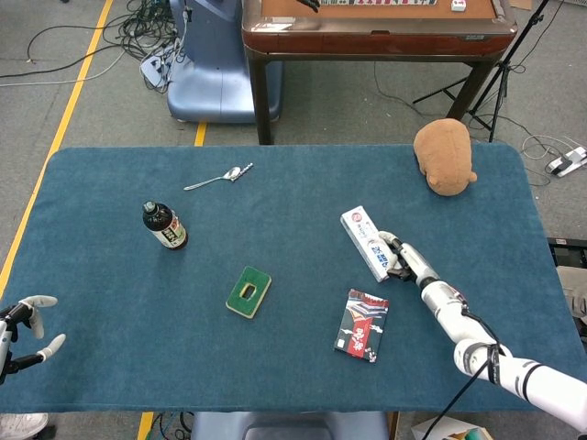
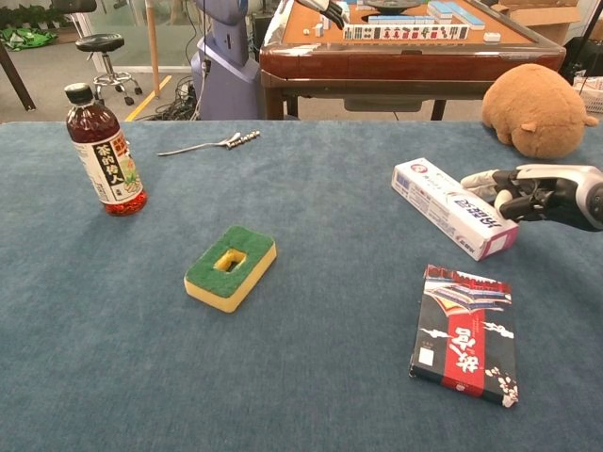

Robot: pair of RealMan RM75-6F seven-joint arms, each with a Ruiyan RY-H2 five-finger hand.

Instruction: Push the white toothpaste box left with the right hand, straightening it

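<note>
- On the soft blue desk (image 2: 311,377), right of the middle, lies the white toothpaste box (image 1: 365,243). It is long and thin with flat sides, made of card, with blue words on it. It lies slanted, with one end toward the far side of the desk.
- The right hand (image 1: 404,259) is white and black, hard and shiny. Its fingertips (image 2: 490,185) touch the near right end of the box. The fingers are curled in a little and press the side of the box; they do not wrap around it.
- The left hand (image 1: 23,328) is at the near left edge of the desk. Its fingers are spread apart and it holds nothing.
- Just near the box, closer to the robot, lies a flat packet (image 2: 465,333) in black, red and white.
- A sponge (image 2: 231,266) sits near the middle. It is green and fuzzy on top, yellow below, with a hole in it.
- A small bottle (image 2: 105,153) with a black cap stands upright on the left.
- A shiny metal spoon (image 2: 209,143) lies at the far side.
- A round, brown, fluffy toy (image 2: 537,110) sits at the far right.
</note>
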